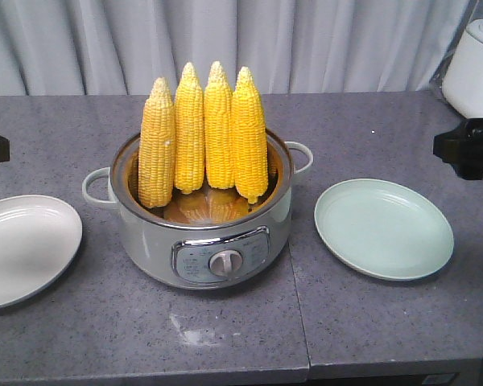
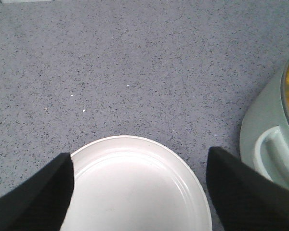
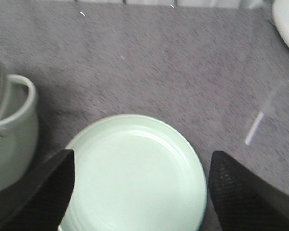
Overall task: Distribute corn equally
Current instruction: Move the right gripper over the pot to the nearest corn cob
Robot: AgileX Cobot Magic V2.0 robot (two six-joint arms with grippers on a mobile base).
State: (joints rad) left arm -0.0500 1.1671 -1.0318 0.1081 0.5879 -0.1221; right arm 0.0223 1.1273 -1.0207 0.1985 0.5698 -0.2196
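Observation:
Several corn cobs [image 1: 203, 133] stand upright, tips up, in a pale green electric pot [image 1: 203, 241] at the table's middle. A white plate [image 1: 20, 249] lies empty to the pot's left, and a pale green plate [image 1: 384, 229] lies empty to its right. My left gripper [image 2: 139, 154] hovers open over the white plate [image 2: 135, 192], with the pot's handle [image 2: 274, 154] off to its right. My right gripper [image 3: 142, 154] hovers open over the green plate [image 3: 135, 178], the pot's handle [image 3: 17, 103] at its left. Both grippers hold nothing, and each shows only as a dark part at a side edge of the front view.
A white appliance [image 1: 476, 68] stands at the table's back right corner. Grey curtains hang behind the speckled grey table [image 1: 362, 129]. The table's front edge [image 1: 225, 376] runs close below the pot and plates.

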